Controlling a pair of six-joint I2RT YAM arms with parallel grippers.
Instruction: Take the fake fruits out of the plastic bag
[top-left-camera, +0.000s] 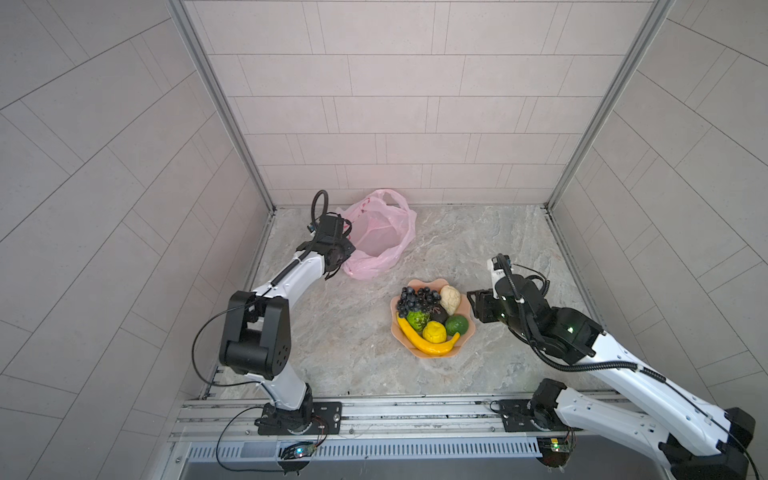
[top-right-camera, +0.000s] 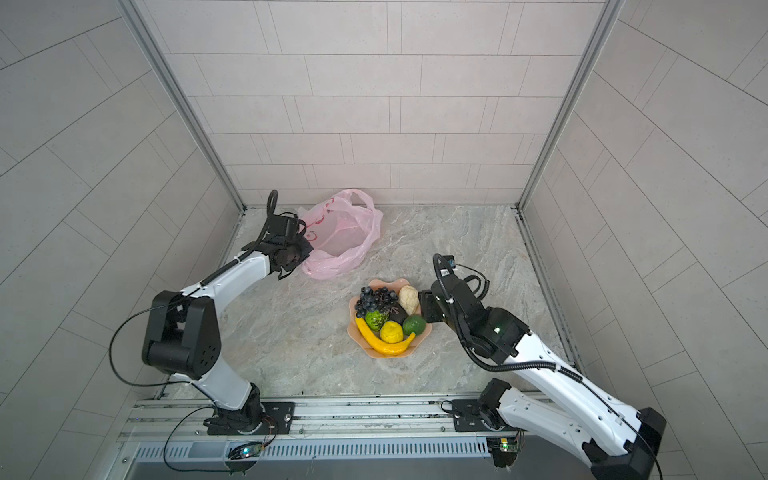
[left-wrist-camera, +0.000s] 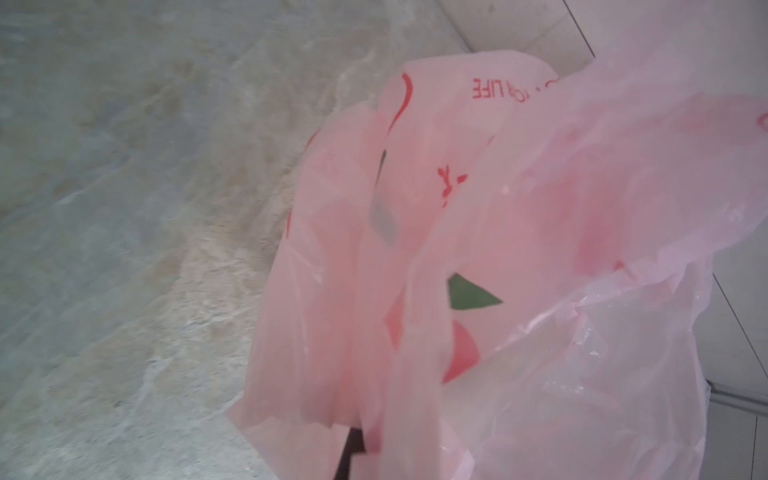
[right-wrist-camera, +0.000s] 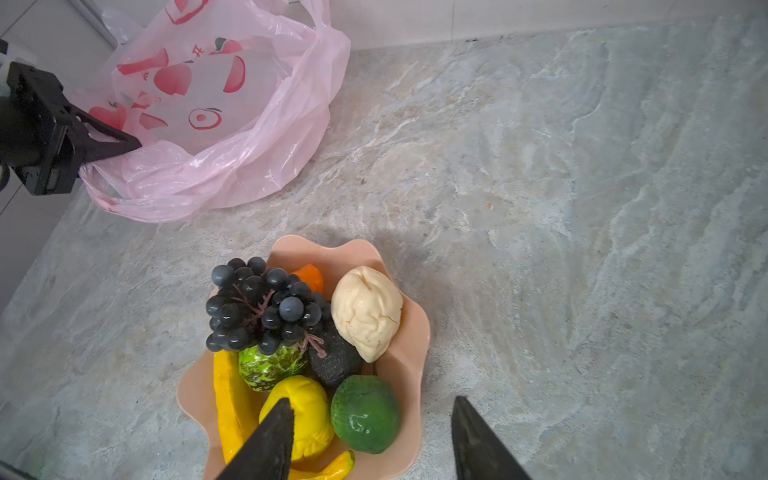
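Observation:
The pink plastic bag (top-left-camera: 378, 232) (top-right-camera: 345, 232) lies crumpled at the back left, mouth gaping; I see no fruit through it. My left gripper (top-left-camera: 332, 273) (right-wrist-camera: 132, 145) is shut on the bag's left edge, and the pink film (left-wrist-camera: 540, 249) fills the left wrist view. The fake fruits sit heaped in a peach dish (top-left-camera: 424, 283) (right-wrist-camera: 411, 353): grape bunch (right-wrist-camera: 257, 307), banana (top-left-camera: 419, 343), cream knobbly one (right-wrist-camera: 365, 311), bumpy yellow one (right-wrist-camera: 307, 411), dark one (right-wrist-camera: 332, 365), two green balls (right-wrist-camera: 365, 413) (right-wrist-camera: 270, 365). My right gripper (right-wrist-camera: 372, 402) (top-left-camera: 478, 305) hangs open and empty over the dish's right rim.
An orange piece (right-wrist-camera: 309, 276) peeks out behind the grapes. The marble tabletop (top-left-camera: 478, 241) is walled at the back and both sides. A metal rail (top-left-camera: 395, 409) with both arm bases runs along the front edge.

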